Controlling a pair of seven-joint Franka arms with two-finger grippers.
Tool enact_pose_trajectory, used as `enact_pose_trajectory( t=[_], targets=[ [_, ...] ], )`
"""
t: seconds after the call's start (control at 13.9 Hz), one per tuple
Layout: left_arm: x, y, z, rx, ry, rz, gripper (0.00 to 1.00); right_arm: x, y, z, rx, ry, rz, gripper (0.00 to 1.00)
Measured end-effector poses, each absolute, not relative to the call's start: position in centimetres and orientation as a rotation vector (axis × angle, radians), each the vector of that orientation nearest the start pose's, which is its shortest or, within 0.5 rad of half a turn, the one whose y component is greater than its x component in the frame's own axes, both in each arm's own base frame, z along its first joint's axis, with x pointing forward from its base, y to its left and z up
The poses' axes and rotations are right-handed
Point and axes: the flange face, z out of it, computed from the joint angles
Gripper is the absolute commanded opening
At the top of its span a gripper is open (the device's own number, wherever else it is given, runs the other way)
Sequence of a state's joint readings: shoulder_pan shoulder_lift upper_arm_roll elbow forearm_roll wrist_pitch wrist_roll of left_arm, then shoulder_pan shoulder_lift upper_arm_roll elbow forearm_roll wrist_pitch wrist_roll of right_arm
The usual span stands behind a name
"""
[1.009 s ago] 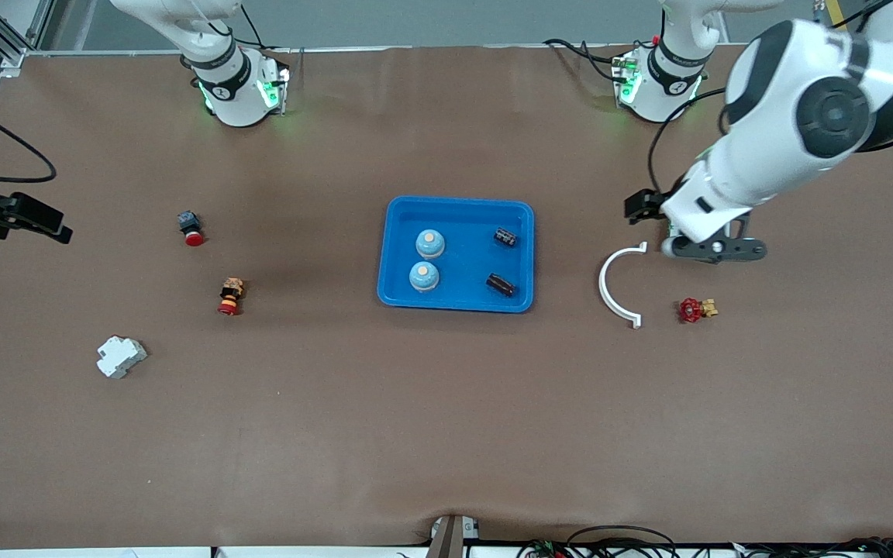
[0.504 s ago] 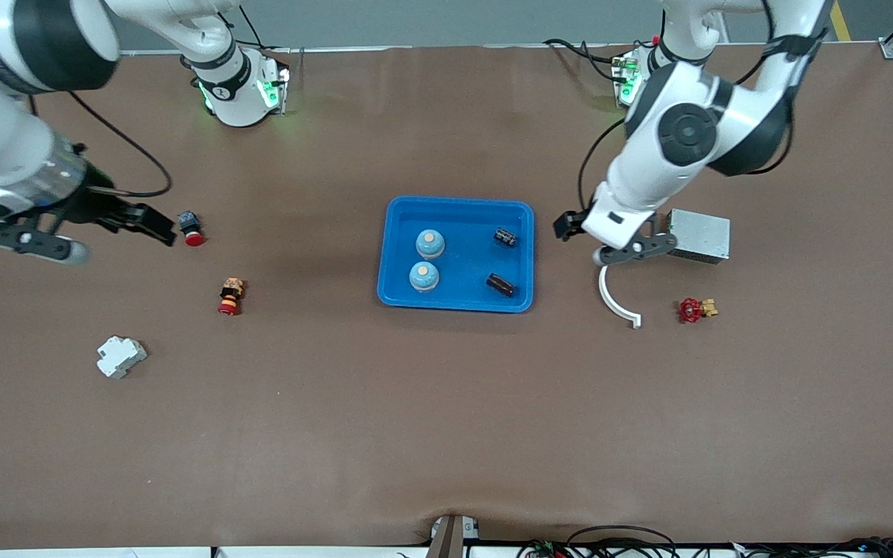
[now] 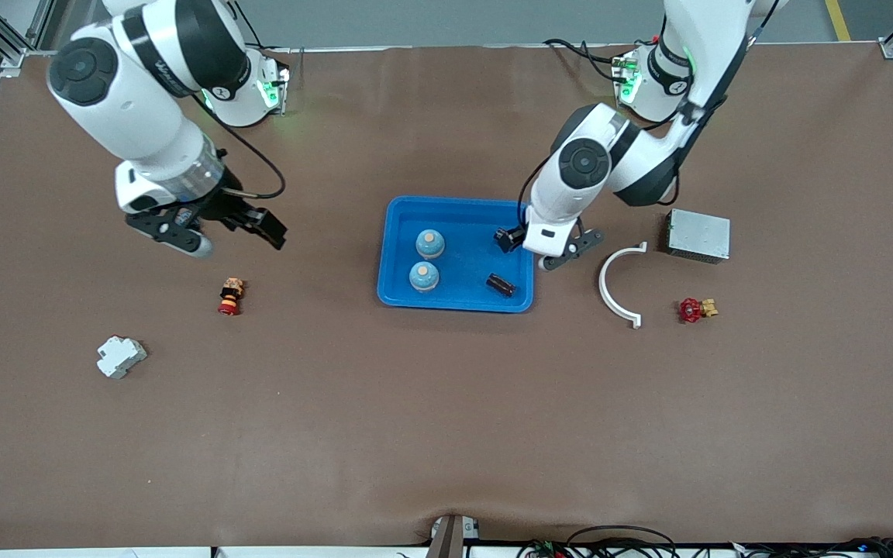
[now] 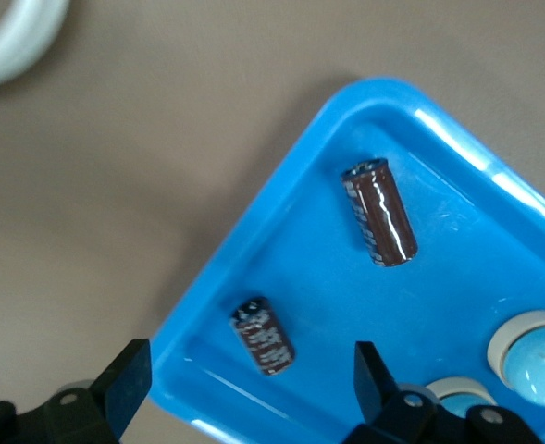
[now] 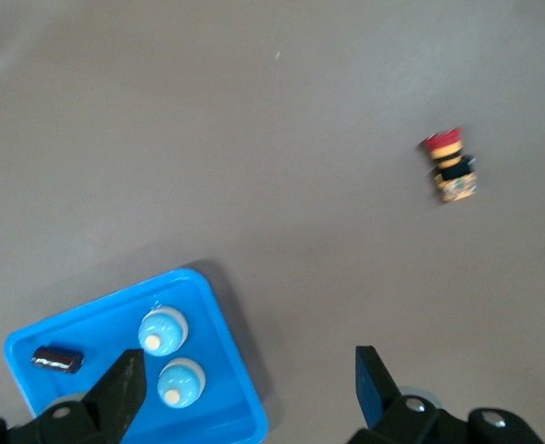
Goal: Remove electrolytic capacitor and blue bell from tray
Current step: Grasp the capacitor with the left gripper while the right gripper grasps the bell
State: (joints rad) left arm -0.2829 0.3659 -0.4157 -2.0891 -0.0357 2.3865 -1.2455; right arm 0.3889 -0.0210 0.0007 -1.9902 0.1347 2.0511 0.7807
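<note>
Two dark cylindrical electrolytic capacitors and two pale blue dome-shaped bells lie in the shallow bright blue plastic tray [image 3: 454, 203], mid-frame in the front view.

- Left hand [image 4: 249, 377]: fingers spread, nothing held. It is over the tray's edge toward the left arm's end. In the left wrist view the nearer capacitor [image 4: 263, 335] sits low in the frame between the fingers, close to the rim. The other capacitor [image 4: 379, 211] lies higher in the frame, well apart.
- Right hand [image 5: 249, 372]: spread and empty, over brown surface [image 3: 446, 403] toward the right arm's end, above the small red, yellow and black object [image 3: 230, 297] in the front view. Both bells [image 3: 430, 244] [image 3: 424, 277] show low in the right wrist view, off to one side.

My reading is that this is the approach step; nothing is out of the tray yet.

Next for the left hand, I judge: descend straight and straddle the capacitor across its body. Mind the rim beside it, and close before lifting. The right hand must first travel over a bell.
</note>
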Motion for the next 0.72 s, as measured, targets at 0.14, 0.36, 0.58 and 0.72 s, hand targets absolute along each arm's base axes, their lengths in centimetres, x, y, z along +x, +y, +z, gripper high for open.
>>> enact_pose_trajectory(
  t=[0.14,0.36,0.58,0.72],
  targets=[
    [43.4,-38.7,23.4,-3.01,-1.046,0.277,0.82,51.1,23.4,45.9,-2.908,0.7,0.022,1.0],
    [42.8,-39.6,20.6,-2.945,-1.135,0.286,0.81,50.7,28.0,42.4,-2.879,0.767,0.009,1.0],
    [42.8,-39.3,18.9,-2.903,-1.167,0.291,0.71,50.5,31.5,38.1,-2.856,0.826,-0.005,1.0],
    [42.7,-39.3,18.4,-2.891,-1.177,0.3,0.63,50.1,33.7,34.9,-2.837,0.863,-0.018,1.0]
  ],
)
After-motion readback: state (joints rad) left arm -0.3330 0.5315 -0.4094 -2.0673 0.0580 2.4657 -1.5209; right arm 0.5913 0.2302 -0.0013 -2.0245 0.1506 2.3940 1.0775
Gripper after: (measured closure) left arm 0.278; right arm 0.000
